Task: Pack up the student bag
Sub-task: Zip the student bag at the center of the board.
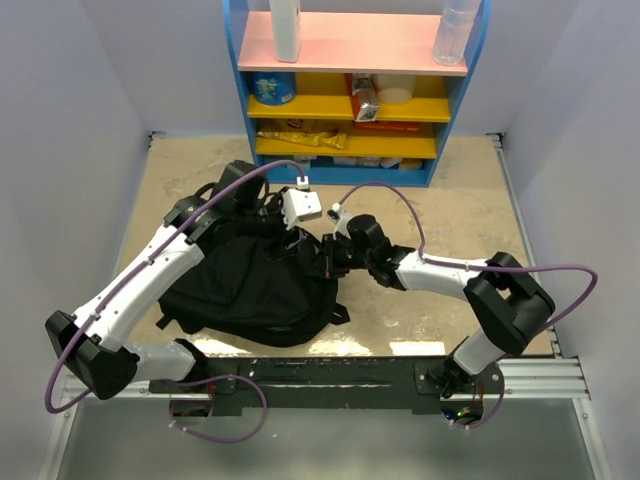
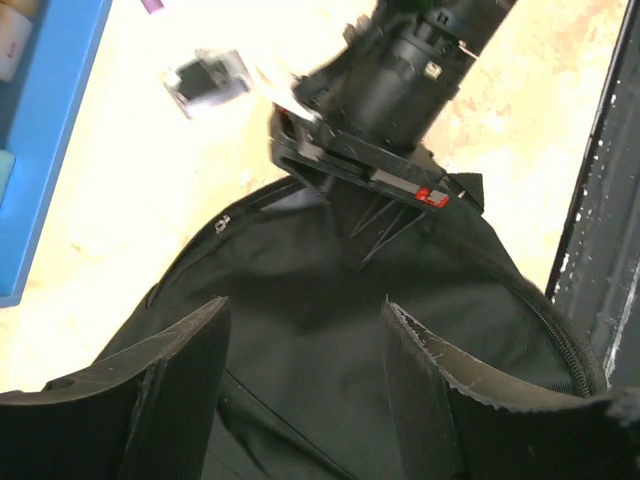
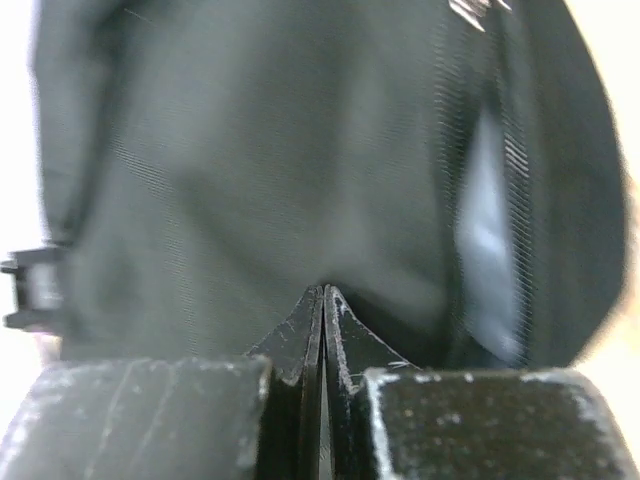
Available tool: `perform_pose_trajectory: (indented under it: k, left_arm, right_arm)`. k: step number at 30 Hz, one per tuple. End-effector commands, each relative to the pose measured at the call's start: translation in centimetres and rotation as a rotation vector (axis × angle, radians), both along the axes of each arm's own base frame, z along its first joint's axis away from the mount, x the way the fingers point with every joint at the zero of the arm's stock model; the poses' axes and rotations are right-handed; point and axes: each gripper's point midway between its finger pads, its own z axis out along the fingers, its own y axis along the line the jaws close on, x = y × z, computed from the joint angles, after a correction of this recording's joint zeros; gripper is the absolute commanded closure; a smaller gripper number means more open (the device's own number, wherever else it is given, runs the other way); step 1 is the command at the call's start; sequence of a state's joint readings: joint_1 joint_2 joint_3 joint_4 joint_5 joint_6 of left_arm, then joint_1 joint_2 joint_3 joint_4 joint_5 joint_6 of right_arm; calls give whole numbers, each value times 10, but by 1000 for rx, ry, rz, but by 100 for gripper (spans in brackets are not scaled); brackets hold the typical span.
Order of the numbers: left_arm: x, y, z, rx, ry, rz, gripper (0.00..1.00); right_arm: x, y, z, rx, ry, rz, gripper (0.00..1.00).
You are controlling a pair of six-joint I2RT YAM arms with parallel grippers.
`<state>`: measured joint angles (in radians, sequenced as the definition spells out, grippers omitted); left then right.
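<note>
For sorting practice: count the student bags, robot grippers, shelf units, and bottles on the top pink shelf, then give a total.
student bag: 1
left gripper, right gripper: 2
shelf unit: 1
bottles: 2
Total: 6

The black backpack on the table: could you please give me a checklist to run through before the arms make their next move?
1. The large soft black fabric backpack rests on the beige tabletop: ok.
2. Right jaws shut, pinching the backpack's fabric, which puckers there: ok.
3. Left jaws open and empty above the backpack: ok.
4. The two arms' jaws apart: ok.
5. Backpack's mouth open wide enough: cannot tell.
6. An item to pack held: not ok, neither arm holds one.
</note>
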<state>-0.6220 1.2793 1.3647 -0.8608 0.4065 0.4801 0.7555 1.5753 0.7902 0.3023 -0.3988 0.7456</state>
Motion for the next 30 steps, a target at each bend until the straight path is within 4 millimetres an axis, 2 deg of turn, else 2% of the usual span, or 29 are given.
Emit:
perform_pose_trajectory:
  k: [1,3,5,9,10,11,12,13,15,16,17,18,20,25,30]
  left_arm:
    - [6,-1,-11,-4,-7,17,37]
    - [3,3,-33,21,16,22,37]
    - [-1,9,-54,53,41,34,37]
    - [-6,22,-80,105,52,63,38]
    - [-6,24,-83,112,44,67,39]
    - [-8,29,-90,123,41,72,39]
    - [-10,30,-92,125,41,72,39]
    - [-12,31,-94,126,41,71,38]
    - [-17,34,-97,126,43,63,39]
    - [-19,35,-97,127,41,59,39]
    - [-24,38,-99,129,44,51,39]
    - [-26,40,-100,131,44,50,39]
    - [-30,42,-100,129,38,43,39]
    - [-37,44,-102,127,39,23,41]
    - [-38,43,-101,111,31,14,43]
  right_arm:
    - [-10,-25,-37,-185,9,22,96]
    - [-14,-32,-49,-233,28,34,93]
    - [-11,-33,-46,-247,13,29,88]
    - [11,-33,-16,-249,-88,-33,82]
    - [21,-28,0,-239,-128,-44,81]
    - [28,-26,6,-241,-156,-54,79]
    - [33,-28,4,-268,-154,-69,78]
    - [44,-23,17,-259,-180,-90,77]
    - [53,-18,18,-253,-180,-99,73]
    - [59,-12,25,-237,-188,-104,72]
    - [62,-11,24,-236,-177,-109,71]
    - [63,-7,15,-248,-153,-105,71]
    - [67,-3,14,-241,-138,-118,70]
    - [80,-13,11,-305,-150,-185,69]
    - [82,-23,11,-366,-136,-222,64]
